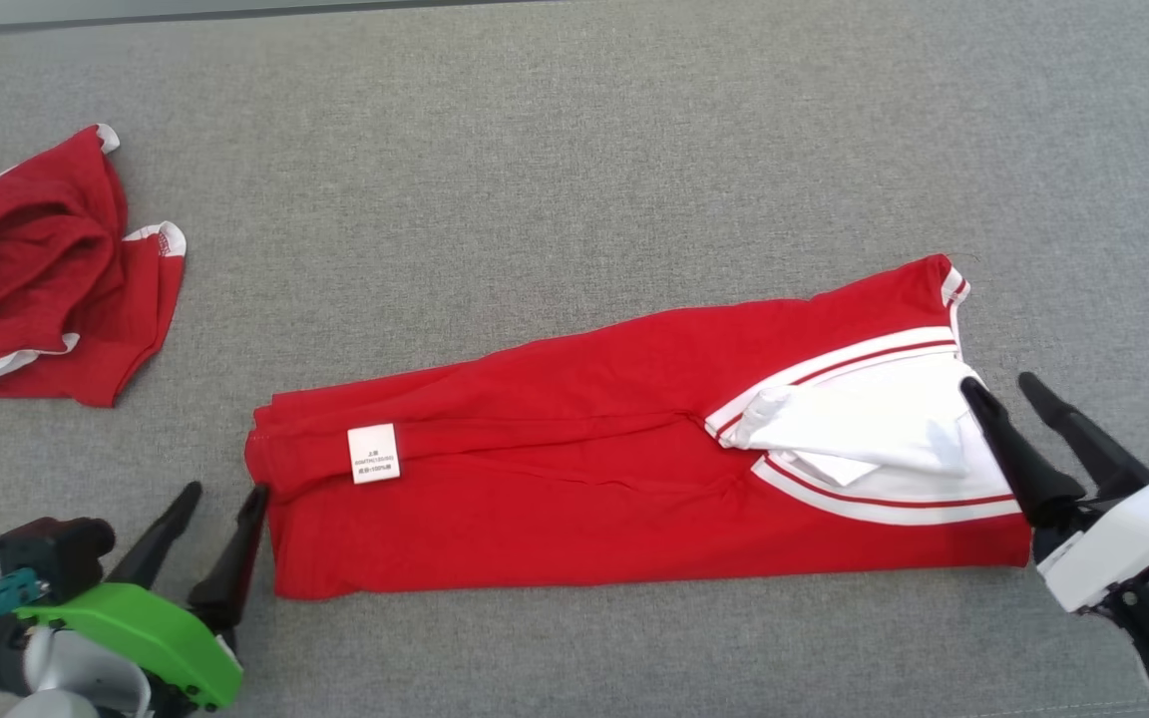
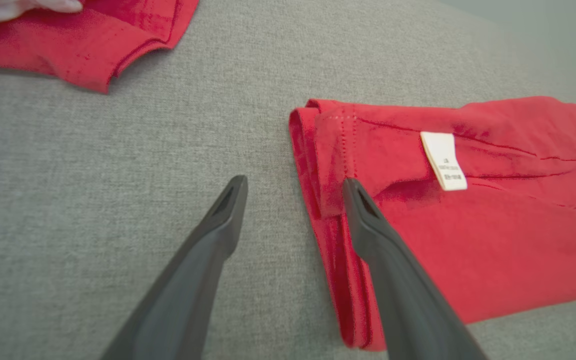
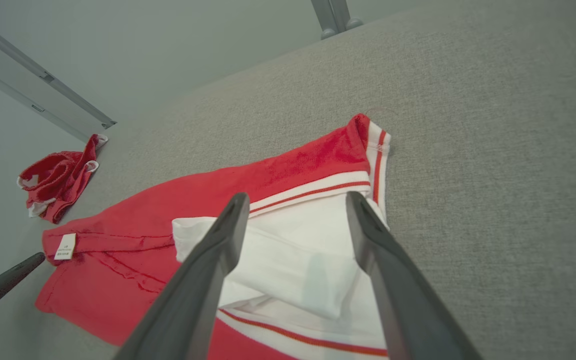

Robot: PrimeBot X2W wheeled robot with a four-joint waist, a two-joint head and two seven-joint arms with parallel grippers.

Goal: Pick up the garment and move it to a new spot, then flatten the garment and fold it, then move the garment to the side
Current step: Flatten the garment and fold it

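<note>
On the grey bench point(image 1: 574, 130) in front of me, the red garment point(image 1: 584, 509) lies flat as a long narrow band running from my left to my right. Its long sides are turned in over the middle, so I judge 1 lengthwise fold made and the crosswise fold not yet done. My left end effector point(image 1: 226, 489) sits at the hem end with its 2 fingers apart and nothing between them. In the left wrist view 1 finger lies over the doubled hem and the other over bare bench, so the stacked edge falls between them; whether either tip touches cloth I cannot tell. My right end effector point(image 1: 998, 382) is at the opposite end, also spread and empty, its fingers straddling the white collar point(image 1: 864, 424) where the red and white striped trim runs. I read this placing, 1 end effector at each short end, as the way to keep a long limp band straight: cloth gripped at 1 end alone would sag and let the layers slip. The care label point(image 1: 374, 454) faces up near the hem, which tells me an inner face is turned outward there. A second red garment point(image 1: 36, 269) lies crumpled at my far left, well apart, leaving open bench between. If I close on the hem next, I would want every layer caught, since a missed one would undo the fold.
</note>
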